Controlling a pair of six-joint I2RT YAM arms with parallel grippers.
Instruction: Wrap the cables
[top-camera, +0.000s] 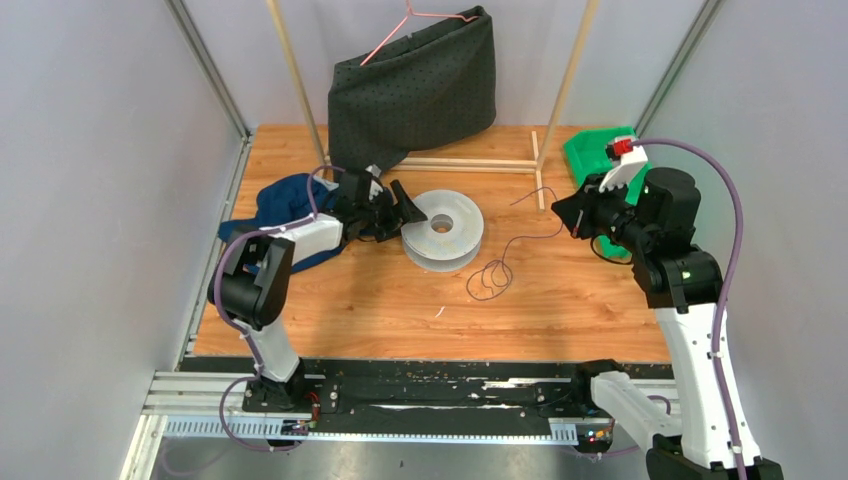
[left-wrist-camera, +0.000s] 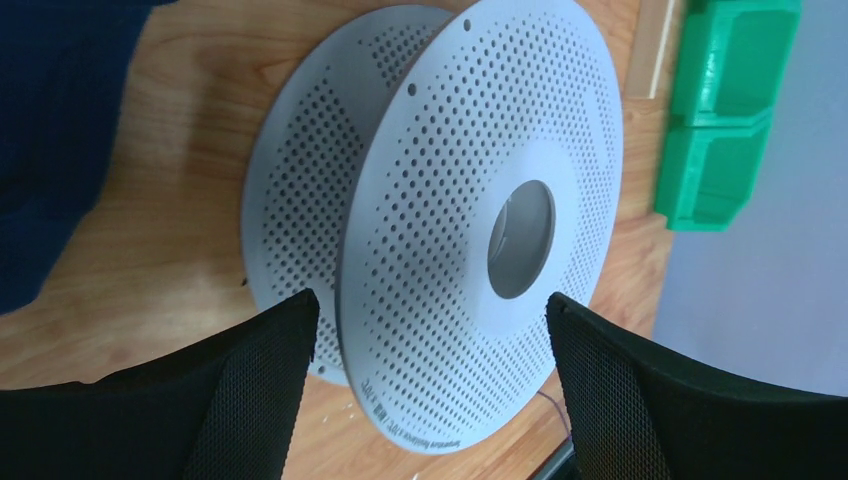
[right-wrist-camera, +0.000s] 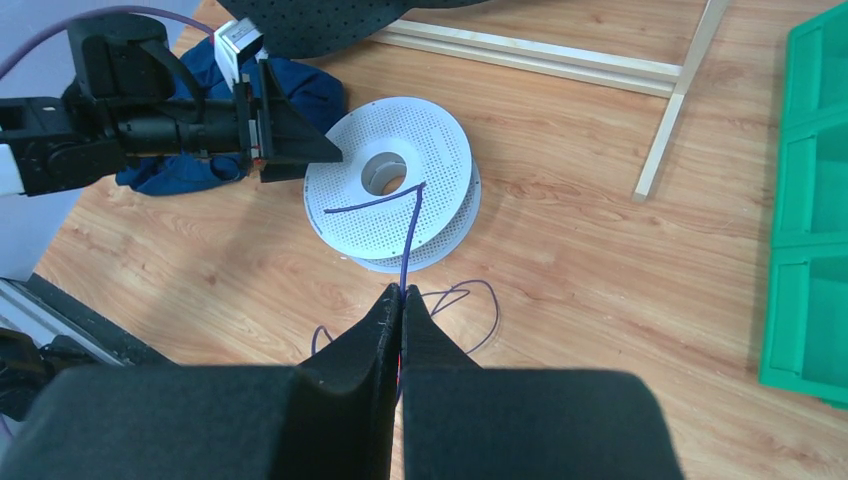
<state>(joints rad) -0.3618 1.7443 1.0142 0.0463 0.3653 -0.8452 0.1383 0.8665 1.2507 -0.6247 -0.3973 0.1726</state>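
On the wooden table (top-camera: 570, 310), the left gripper (top-camera: 400, 208) gapes around a grey-white perforated plastic spool's (top-camera: 445, 228) rim; the right gripper (right-wrist-camera: 402, 295) pinches the thin dark cable (right-wrist-camera: 410, 240), its loops beside the spool.

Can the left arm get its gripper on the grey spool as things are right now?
Probably yes: the left gripper is open right at the spool, whose rim shows between its fingers, nothing in the way.
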